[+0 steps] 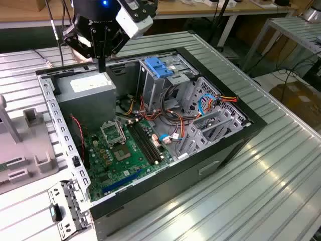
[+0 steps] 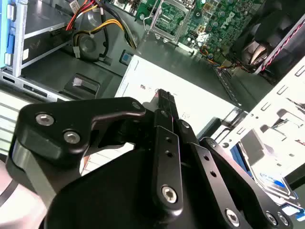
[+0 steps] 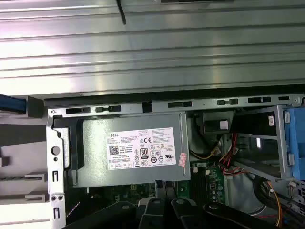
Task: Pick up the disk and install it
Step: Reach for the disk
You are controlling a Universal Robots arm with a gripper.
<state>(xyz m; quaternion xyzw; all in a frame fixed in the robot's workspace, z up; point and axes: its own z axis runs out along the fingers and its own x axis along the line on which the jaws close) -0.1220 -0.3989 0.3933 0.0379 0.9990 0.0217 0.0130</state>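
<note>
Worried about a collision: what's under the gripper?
The power supply, its labelled top facing the gripper, inside the case. Whatever lies beneath the power supply is covered.

Disk [image 2: 269, 184] partly behind gripper [image 2: 165, 98]

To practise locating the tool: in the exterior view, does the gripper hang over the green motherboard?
No, the gripper hangs over the grey power supply, which sits next to the motherboard inside the open case.
</note>
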